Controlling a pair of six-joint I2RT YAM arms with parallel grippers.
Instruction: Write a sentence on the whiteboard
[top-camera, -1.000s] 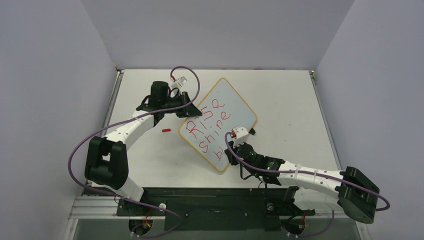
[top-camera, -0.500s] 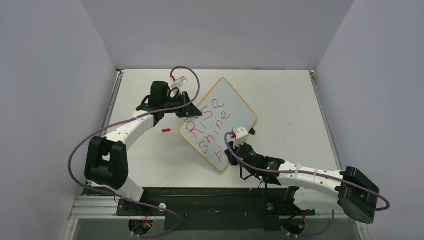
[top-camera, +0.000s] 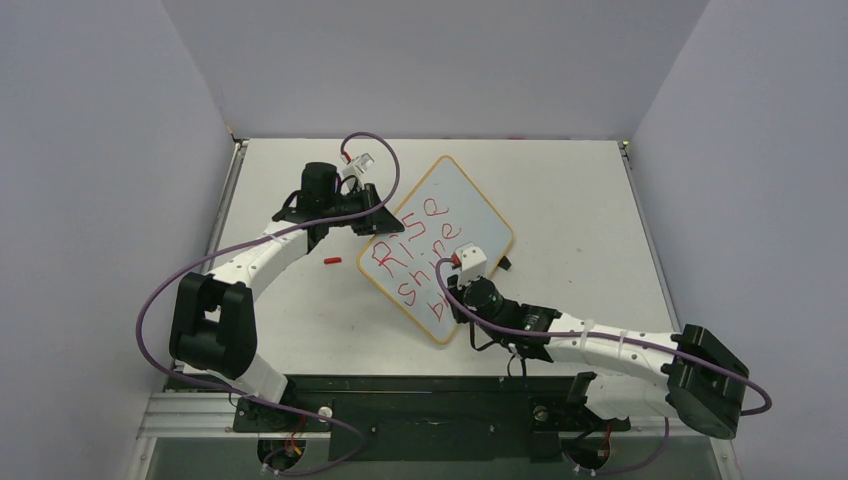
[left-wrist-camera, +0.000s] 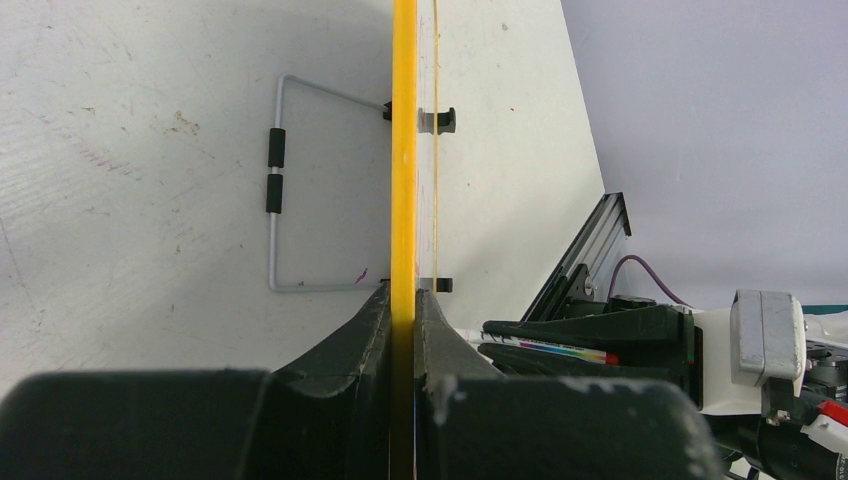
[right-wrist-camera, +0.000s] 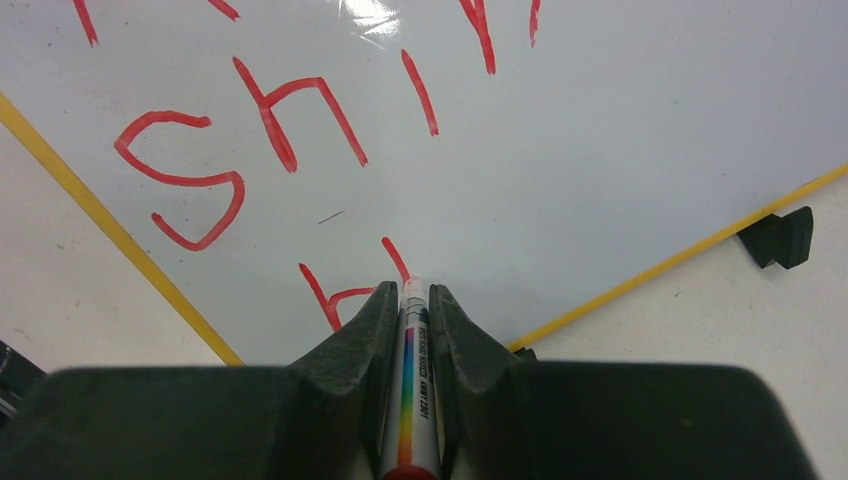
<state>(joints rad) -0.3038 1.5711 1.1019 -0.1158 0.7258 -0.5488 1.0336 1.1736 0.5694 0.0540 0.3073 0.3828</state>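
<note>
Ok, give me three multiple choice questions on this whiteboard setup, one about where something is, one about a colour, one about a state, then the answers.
1. Where does the small red piece lie?
A) on the whiteboard
B) on the table, left of the board
C) in a gripper

2. What colour is the writing?
A) red
B) blue
C) green

3. What is the left gripper doing?
A) hanging open
B) gripping the small red piece
C) shut on the board's yellow frame

Answers: 1 B, it sits on bare table beside the board's left edge. 2 A, the letters show red in both the top and right wrist views. 3 C, its fingers clamp the frame in the left wrist view.
</note>
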